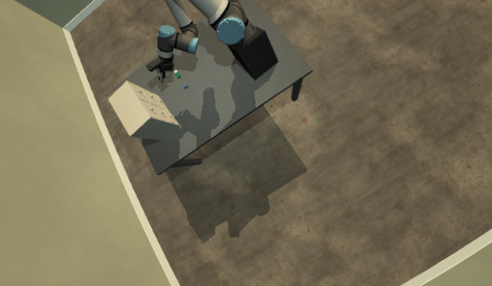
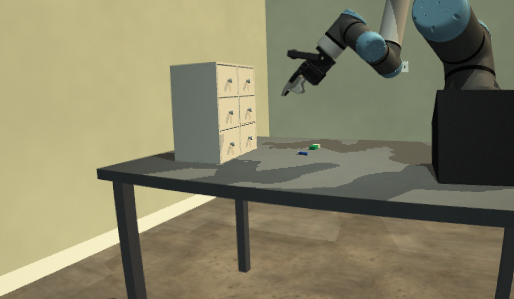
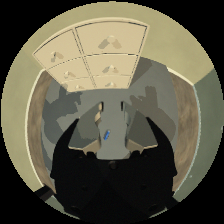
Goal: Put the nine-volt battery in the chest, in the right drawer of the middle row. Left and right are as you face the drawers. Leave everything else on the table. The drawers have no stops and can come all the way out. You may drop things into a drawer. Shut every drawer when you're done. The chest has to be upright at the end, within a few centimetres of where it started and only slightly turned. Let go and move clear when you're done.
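The pale chest (image 1: 125, 106) (image 2: 194, 113) stands upright at the table's end, all six drawers shut. The right drawer of the middle row (image 2: 243, 104) (image 3: 126, 64) is flush with the front. A small green block (image 1: 177, 75) (image 2: 313, 147) with a pale end and a smaller blue piece (image 1: 186, 87) (image 2: 303, 153) (image 3: 107, 135) lie on the table in front of the chest; I cannot tell surely which is the nine-volt battery. My gripper (image 1: 161, 77) (image 2: 292, 91) (image 3: 112, 102) is partly open and empty, in the air before the chest. The green block is hidden in the wrist view.
The grey table (image 1: 286, 66) (image 2: 350, 189) carries the chest and a black base block (image 1: 258, 56) (image 2: 475, 137) under the arm, at the opposite end. A wall (image 2: 215, 17) rises behind the chest. The arm comes in from the base side, above the table.
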{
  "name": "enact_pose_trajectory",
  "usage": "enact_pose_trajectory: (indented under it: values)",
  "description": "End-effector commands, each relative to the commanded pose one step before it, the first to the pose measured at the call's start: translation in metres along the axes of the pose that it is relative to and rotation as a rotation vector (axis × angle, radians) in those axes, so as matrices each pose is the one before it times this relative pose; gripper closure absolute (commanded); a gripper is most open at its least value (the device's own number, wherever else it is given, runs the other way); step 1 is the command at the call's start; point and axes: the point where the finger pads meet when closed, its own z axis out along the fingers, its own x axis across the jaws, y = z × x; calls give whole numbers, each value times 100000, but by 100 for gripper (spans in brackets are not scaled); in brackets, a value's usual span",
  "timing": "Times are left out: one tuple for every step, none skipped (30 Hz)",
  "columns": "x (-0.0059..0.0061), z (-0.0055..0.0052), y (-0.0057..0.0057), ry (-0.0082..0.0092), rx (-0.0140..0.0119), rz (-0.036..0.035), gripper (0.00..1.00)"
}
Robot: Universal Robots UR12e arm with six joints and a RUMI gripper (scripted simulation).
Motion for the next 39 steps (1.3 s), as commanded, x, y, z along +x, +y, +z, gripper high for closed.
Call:
enact_pose_trajectory:
  values:
    - [7, -404, -86, -282, -5107, 135, 80]
    - [1, -118, 0, 7, -1031, -8, 80]
    - [2, -128, 2, 17, -1032, -20, 80]
    - [-2, -101, 2, -12, -1048, 14, 80]
    - [-2, -102, 3, -12, -1052, 13, 80]
    - [0, -113, 4, 0, -1051, 1, 80]
    - [1, -123, 6, 11, -1050, -12, 80]
    - [2, -126, 8, 15, -1052, -16, 80]
    - [-3, -97, 8, -20, -1071, 20, 80]
    - [-1, -107, 9, -8, -1069, 8, 80]
    - [1, -118, 11, 5, -1065, -4, 80]
    - [2, -128, 13, 17, -1062, -16, 80]
    - [-1, -112, 13, -3, -1073, 3, 80]
    - [0, 0, 0, 0, 0, 0, 80]
    - [0, 0, 0, 0, 0, 0, 80]
    - [-3, -102, 14, -16, -1081, 14, 80]
    - [-1, -112, 15, -3, -1076, 3, 80]
    - [2, -122, 17, 10, -1070, -9, 80]
    - [4, -131, 20, 22, -1064, -19, 80]
    - [-4, -97, 18, -23, -1088, 19, 80]
    - [-2, -106, 20, -10, -1081, 8, 80]
    - [0, -116, 22, 4, -1073, -3, 80]
    - [3, -125, 24, 17, -1065, -13, 80]
    - [0, -114, 24, 1, -1071, -1, 80]
    - [-3, -100, 24, -17, -1079, 13, 80]
    - [-1, -109, 26, -4, -1070, 3, 80]
    - [2, -117, 28, 9, -1060, -7, 80]
    - [4, -125, 31, 22, -1049, -16, 80]
    - [-3, -98, 28, -18, -1066, 13, 80]
    - [-2, -101, 29, -12, -1059, 8, 80]
    - [0, 0, 0, 0, 0, 0, 80]
    - [0, 0, 0, 0, 0, 0, 80]
    - [0, -109, 32, 1, -1047, 0, 80]
    - [3, -116, 34, 14, -1035, -9, 80]
    - [3, -115, 35, 13, -1029, -9, 80]
    - [-4, -92, 32, -21, -1040, 13, 80]
    - [-2, -99, 34, -8, -1027, 5, 80]
    - [1, -106, 37, 4, -1014, -2, 80]
    - [3, -112, 39, 16, -1000, -10, 80]
